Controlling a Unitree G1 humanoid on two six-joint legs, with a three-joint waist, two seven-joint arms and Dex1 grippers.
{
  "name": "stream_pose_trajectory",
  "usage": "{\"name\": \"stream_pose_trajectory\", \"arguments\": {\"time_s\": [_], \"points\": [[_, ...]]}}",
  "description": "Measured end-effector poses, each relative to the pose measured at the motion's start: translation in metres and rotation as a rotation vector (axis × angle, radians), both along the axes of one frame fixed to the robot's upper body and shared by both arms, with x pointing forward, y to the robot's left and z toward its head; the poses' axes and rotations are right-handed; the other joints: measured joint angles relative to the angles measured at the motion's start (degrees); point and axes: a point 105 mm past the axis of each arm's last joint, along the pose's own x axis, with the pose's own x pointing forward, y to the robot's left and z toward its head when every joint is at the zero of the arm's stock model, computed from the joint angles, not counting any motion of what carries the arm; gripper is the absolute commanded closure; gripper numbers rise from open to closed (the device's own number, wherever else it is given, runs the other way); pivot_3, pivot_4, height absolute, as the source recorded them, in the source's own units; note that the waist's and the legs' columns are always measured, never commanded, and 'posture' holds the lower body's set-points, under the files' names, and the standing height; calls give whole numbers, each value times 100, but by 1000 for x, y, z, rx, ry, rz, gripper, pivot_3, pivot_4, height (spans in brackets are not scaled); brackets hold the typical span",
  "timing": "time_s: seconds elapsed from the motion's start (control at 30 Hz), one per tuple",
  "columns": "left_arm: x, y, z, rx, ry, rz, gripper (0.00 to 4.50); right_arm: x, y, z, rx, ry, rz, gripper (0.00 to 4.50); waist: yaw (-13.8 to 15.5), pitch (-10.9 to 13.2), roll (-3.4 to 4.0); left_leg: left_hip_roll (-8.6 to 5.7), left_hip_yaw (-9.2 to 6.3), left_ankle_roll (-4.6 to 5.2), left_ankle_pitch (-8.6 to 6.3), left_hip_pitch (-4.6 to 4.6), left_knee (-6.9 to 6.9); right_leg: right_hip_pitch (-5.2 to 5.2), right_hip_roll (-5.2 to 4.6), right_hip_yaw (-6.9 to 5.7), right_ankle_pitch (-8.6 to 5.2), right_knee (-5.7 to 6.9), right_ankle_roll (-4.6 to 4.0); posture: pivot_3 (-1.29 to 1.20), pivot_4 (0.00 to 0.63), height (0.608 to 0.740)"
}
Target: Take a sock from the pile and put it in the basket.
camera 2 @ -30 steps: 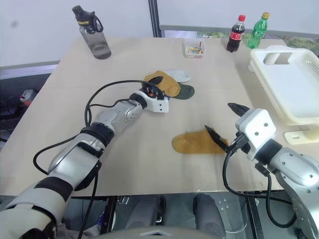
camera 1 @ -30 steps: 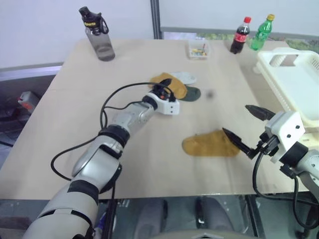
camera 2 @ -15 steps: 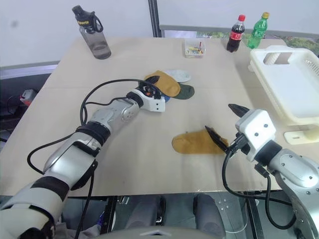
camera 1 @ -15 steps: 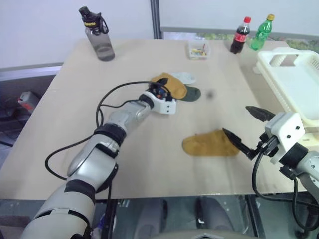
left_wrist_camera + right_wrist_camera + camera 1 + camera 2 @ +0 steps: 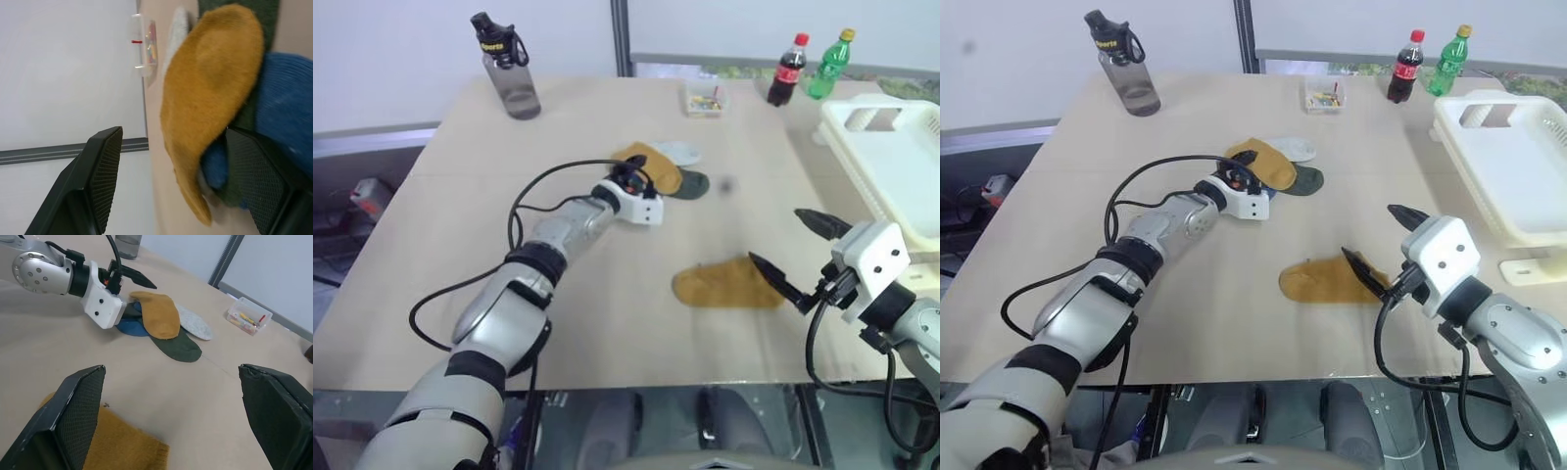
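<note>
Left hand held at sock pile, unmoved since earlier frames.
Jaws wide around mustard sock, nothing gripped; right hand spread empty.

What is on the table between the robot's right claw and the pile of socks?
One mustard-yellow sock lies flat by the right gripper. Beyond it, bare tabletop runs to the pile, as the right eye view shows.

Light wood table set against a plain white wall. Dark vertical post splits the wall behind. Greenery strip along the far edge. Even, diffuse light.
</note>
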Motion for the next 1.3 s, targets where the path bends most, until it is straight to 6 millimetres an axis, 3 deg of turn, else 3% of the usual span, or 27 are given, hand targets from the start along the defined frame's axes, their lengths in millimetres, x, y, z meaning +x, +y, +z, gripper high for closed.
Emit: {"name": "stream_pose_trajectory", "arguments": {"time_s": [0.07, 0.13, 0.23, 0.3, 0.4, 0.63, 0.8, 1.03, 1.2, 1.3], "points": [[1, -1, 0, -3, -1, 4, 1693, 0, 0, 0, 1, -1, -2, 0, -4, 0, 0, 0, 1, 0, 0, 0, 0, 0, 0, 1, 0, 0, 0, 0, 150, 740], [2, 1, -3, 0, 7, 12, 2736, 0, 0, 0, 2, -1, -4, 0, -14, 0, 0, 0, 1, 0, 0, 1, 0, 0, 0, 1, 0, 0, 0, 0, 150, 740], [2, 3, -9, 4, 25, 21, 3599, 0, 0, 0, 3, -1, -6, 0, -7, 0, 0, 0, 0, 0, 0, 0, 0, 0, 0, 0, 0, 1, 0, 0, 150, 740], [2, 3, -11, 2, 29, 23, 4450, 0, 0, 0, 4, 0, -7, 0, -5, 0, 0, 0, 0, 0, 0, 0, 0, 0, 0, 0, 0, 1, 0, 0, 150, 740], [3, 1, -3, -6, 5, 18, 4450, 0, -1, -1, 4, 0, -9, 0, 4, -1, -1, 0, 0, 0, 0, 1, 0, 1, 0, 0, 0, 1, 0, 0, 150, 740], [3, 3, -7, -28, 26, 14, 4450, 0, -1, 0, 2, -5, -11, 0, -4, -1, -1, 1, 0, 0, 0, 0, 0, 0, 0, 1, 0, 1, 0, 0, 150, 740], [-15, 16, -11, -163, 174, -60, 4450, 1, 0, 1, 1, -13, -9, 0, -44, -2, 1, 8, 1, -2, 1, 2, -1, -8, 0, 10, 0, 6, -1, 0, 150, 740], [-78, 52, -32, -134, 498, -162, 4450, 2, -1, -1, 5, -8, -7, 0, -145, -5, 7, 24, -2, -1, 0, 15, -3, -8, -5, 28, 0, 8, -1, 0, 150, 740], [-130, 53, -51, -151, 789, -199, 4450, 5, -1, -2, 10, 0, 5, 0, -128, -5, 6, 25, -3, 1, 0, 24, -2, 2, -5, 26, 0, 12, -1, 0, 150, 740], [-144, 45, -50, -242, 921, -182, 4450, 4, -1, -4, 12, 9, 7, 0, -95, -6, 8, 24, 0, 1, 1, 30, -1, 10, -2, 21, -1, 14, -1, 0, 150, 740]]}}
